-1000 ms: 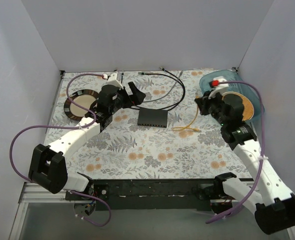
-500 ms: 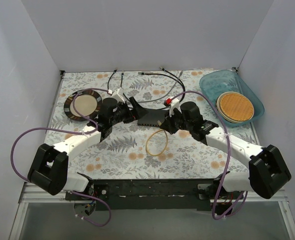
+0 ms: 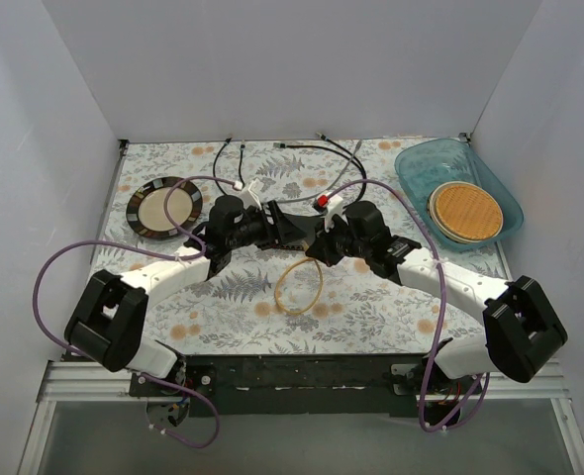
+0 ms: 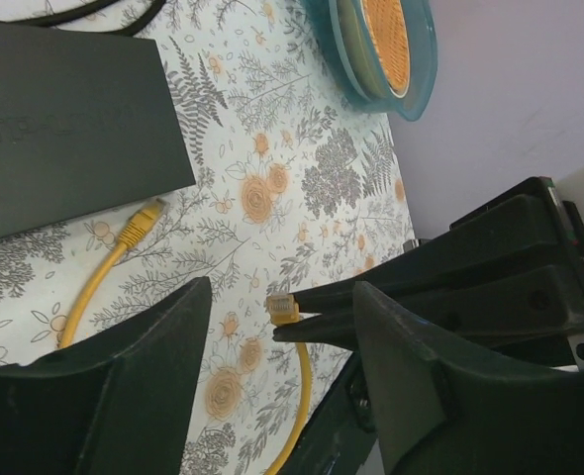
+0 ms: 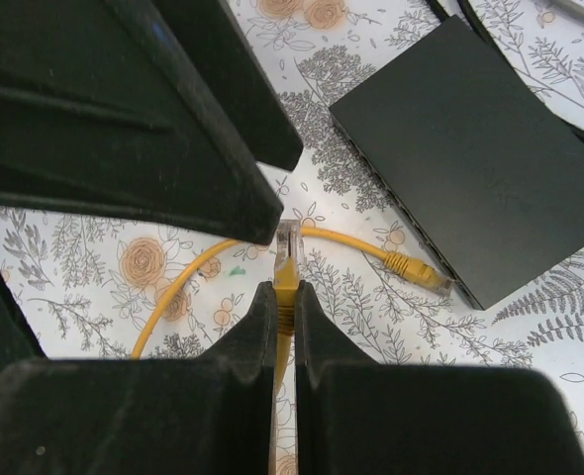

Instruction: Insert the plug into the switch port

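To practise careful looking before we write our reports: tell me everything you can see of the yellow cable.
The yellow cable is a thin, flexible cord, plastic-looking, with a plug at each end. It curls in a loose loop on the floral cloth near the switch. The right end effector is shut on one plug, holding it off the cloth. The other plug lies flat beside the switch's long edge, not inserted.

Body: two white-and-black arms.
Left arm [image 3: 163, 275], right arm [image 3: 450, 282]: white links, black joint housings; purple cable [image 3: 38, 289] loops beside each; red tab [image 3: 323, 201] at right wrist.
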Tool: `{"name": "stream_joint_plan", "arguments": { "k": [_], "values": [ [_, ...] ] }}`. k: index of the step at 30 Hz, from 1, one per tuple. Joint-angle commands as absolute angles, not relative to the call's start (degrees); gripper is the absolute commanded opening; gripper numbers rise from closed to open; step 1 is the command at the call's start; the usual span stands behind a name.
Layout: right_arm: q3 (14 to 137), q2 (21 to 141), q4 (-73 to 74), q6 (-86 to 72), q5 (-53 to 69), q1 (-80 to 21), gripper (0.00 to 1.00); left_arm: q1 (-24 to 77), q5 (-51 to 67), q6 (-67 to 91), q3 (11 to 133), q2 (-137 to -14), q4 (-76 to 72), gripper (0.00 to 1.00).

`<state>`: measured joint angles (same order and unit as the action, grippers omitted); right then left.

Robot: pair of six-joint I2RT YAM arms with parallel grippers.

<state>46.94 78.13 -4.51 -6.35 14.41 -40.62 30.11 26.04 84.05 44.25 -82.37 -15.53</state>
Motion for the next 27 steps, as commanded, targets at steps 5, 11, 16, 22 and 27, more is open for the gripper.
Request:
{"name": "stream_joint_plan", "arguments": {
  "k": [5,11,16,22,27],
  "values": [
    [49.74,77.43,-6.5,-8.0,12.39,-40.96,0.01,33.57,26.99,79.63,48.34,-84.02,-15.47,0.49],
    [49.57,76.99,-6.5,-8.52,12.04,-40.96,0.01,35.42,26.63,78.14,49.57,-86.22,-14.51,0.42],
    [49.13,76.2,-6.94,-9.4,11.69,-40.96,0.01,36.3,25.93,77.08,50.36,-87.45,-13.98,0.32],
    [49.04,75.94,-7.47,-10.1,11.95,-40.96,0.01,36.65,26.89,76.55,50.89,-88.59,-14.06,0.0],
    [49.22,75.59,-7.65,-9.93,12.66,-40.96,0.06,36.65,25.93,76.73,49.66,-87.81,-14.85,0.0]
  ]
}}
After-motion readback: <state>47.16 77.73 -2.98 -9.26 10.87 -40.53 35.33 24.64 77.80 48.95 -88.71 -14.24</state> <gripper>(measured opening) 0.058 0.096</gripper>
